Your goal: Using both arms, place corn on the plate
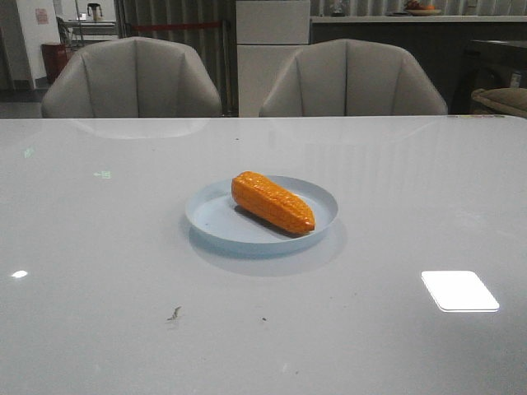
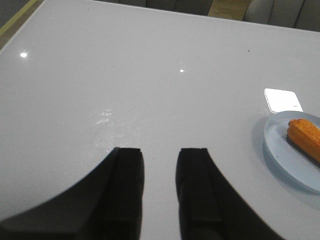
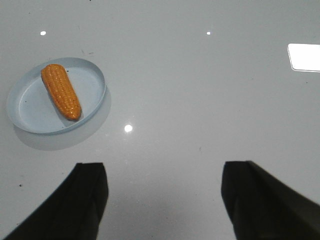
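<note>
**Spotter:** Where is the cob from your seat?

**Operator:** I see the orange, tapered toy corn cob with bumpy kernel rows lying on its side inside the round, shallow, pale blue matte plate, near the middle of the glossy white table. Its thick end points toward the far left, its narrow tip toward the near right, close to the rim but inside it. Nothing touches it.

**Spotter:** And the arms?

**Operator:** Neither shows in the front view. On my left wrist camera the left gripper hangs over bare tabletop with its jaws closing, a modest gap between them and nothing in it; the plate sits off to one side, well apart. The right gripper is spread much wider, also empty, with the plate and cob ahead of it and well apart.

**Spotter:** So what is left to do?

**Operator:** I judge the placement done, so the step in hand is just holding clear. To do it well I would keep both pairs of jaws empty and lift before any sideways travel, so no finger sweeps toward the low rim. That plate looks light on a slick surface; a nudge could slide it, and the rounded cob might roll toward its tip end and over the edge

**Spotter:** Agreed, clearance first
</note>
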